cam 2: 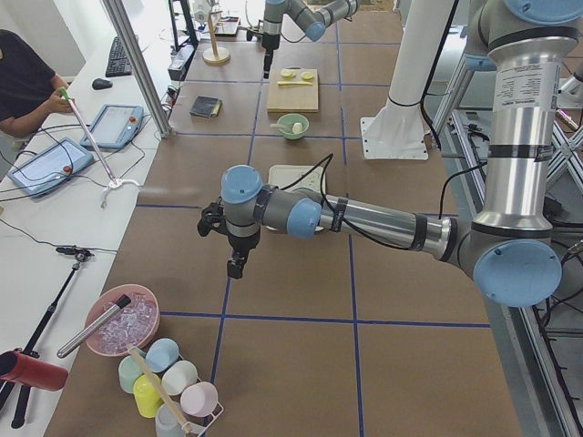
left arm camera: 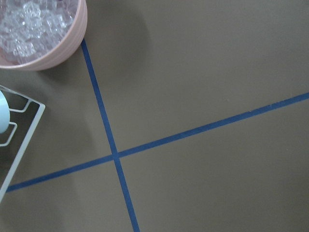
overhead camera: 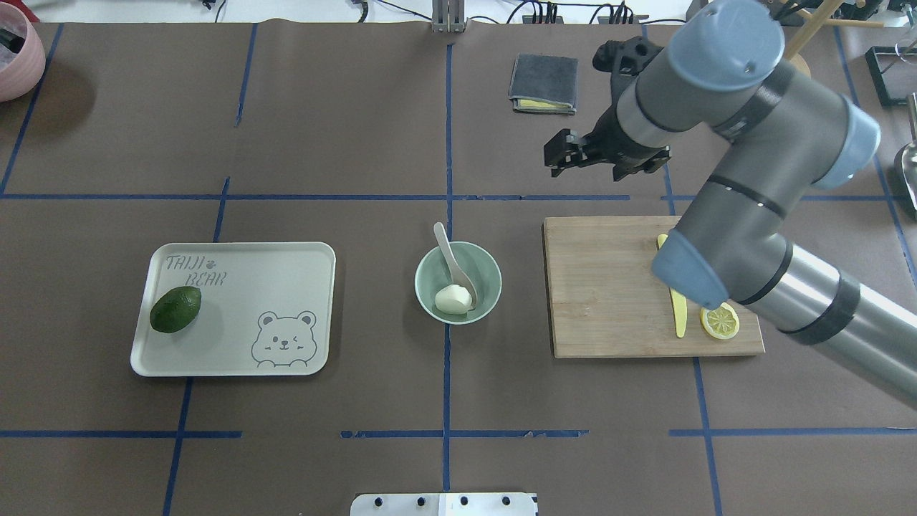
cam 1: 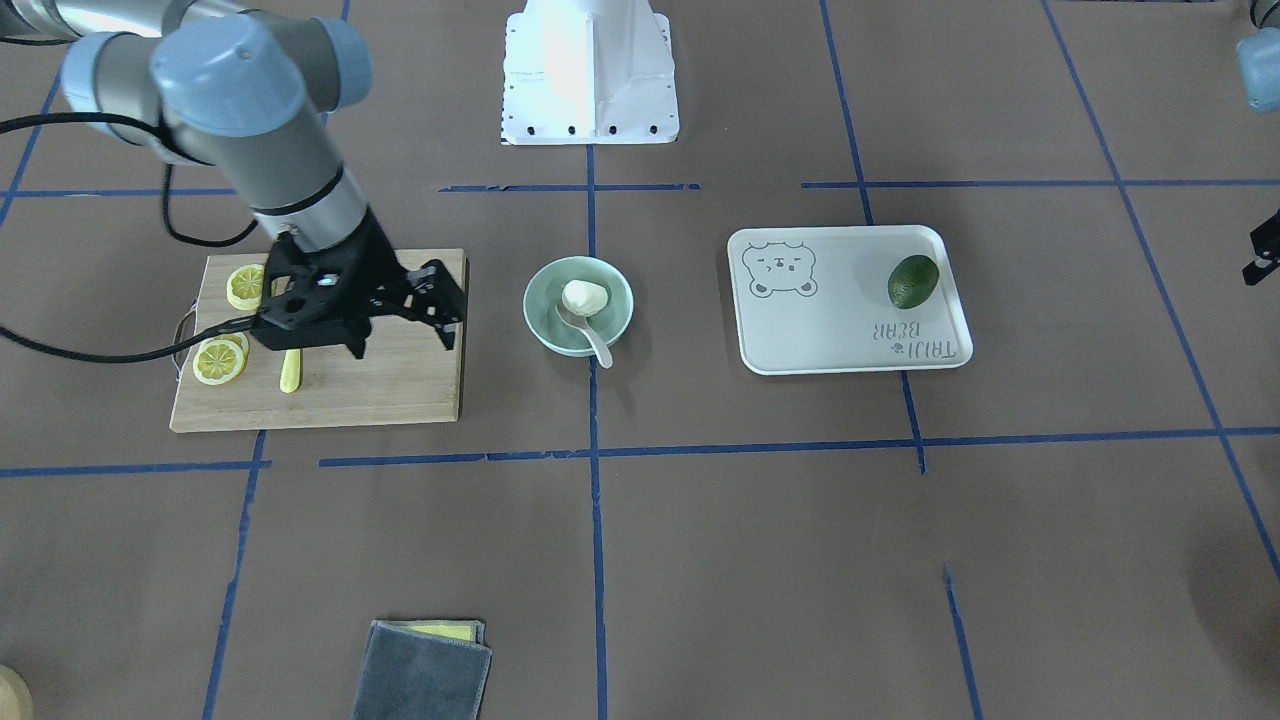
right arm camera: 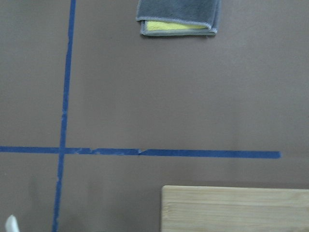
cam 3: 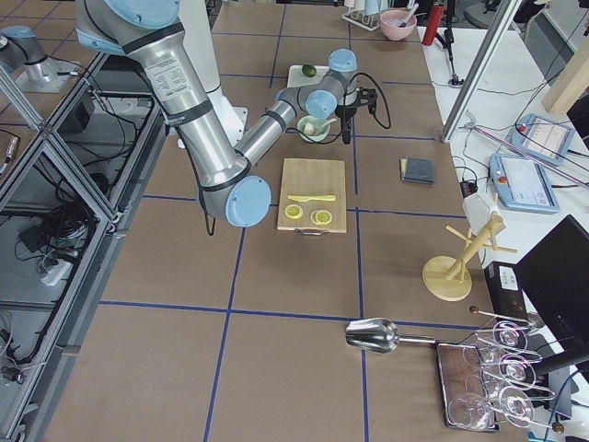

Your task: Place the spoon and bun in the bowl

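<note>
The pale mint-green bowl (cam 1: pixel 545 325) (overhead camera: pixel 483 269) stands at the table's middle. The white bun (cam 1: pixel 585 296) (overhead camera: pixel 453 299) lies inside it. The pale spoon (cam 1: pixel 592 338) (overhead camera: pixel 448 251) rests in the bowl beside the bun, its handle sticking out over the rim. My right gripper (cam 1: pixel 405 340) (overhead camera: pixel 560 154) hovers open and empty above the wooden cutting board's edge, to the side of the bowl. My left gripper (cam 2: pixel 235 266) hangs over bare table far from the bowl; I cannot tell whether it is open or shut.
The cutting board (overhead camera: pixel 609 301) holds lemon slices (overhead camera: pixel 718 320) and a yellow knife (overhead camera: pixel 678 315). A pale tray (overhead camera: pixel 286 272) carries an avocado (overhead camera: pixel 175 309). A grey folded cloth (overhead camera: pixel 544 82) lies beyond the board. A pink bowl of ice (left arm camera: pixel 38 29) is off to the side of the left wrist.
</note>
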### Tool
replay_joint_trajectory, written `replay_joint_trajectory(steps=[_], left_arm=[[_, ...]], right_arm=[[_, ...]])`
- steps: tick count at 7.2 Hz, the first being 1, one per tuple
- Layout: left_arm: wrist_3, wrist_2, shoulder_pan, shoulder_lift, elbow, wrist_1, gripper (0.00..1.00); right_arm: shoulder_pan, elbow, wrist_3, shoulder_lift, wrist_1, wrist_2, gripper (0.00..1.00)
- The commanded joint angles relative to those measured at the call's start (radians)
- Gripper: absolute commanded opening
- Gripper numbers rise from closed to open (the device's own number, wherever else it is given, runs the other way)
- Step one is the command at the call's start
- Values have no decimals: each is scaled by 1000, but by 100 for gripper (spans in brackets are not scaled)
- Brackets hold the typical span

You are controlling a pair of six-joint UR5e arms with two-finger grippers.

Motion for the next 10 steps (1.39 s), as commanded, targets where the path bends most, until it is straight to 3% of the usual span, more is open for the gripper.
replay_joint_trajectory(steps=[1, 2, 6, 10], left_arm=[[9, -48, -17, 41, 11, -4, 100], [9, -40, -17, 41, 14, -4, 100], [12, -38, -18, 43, 10, -7, 100], [53, -40, -18, 72, 14, -6, 100]], right_arm=[[218, 3, -271, -123, -6, 190, 100], [311, -4, -377, -180, -14, 249, 100], [574, -99, -900, -399, -15, 295, 100], [725, -164, -1116, -530, -15, 300, 100]])
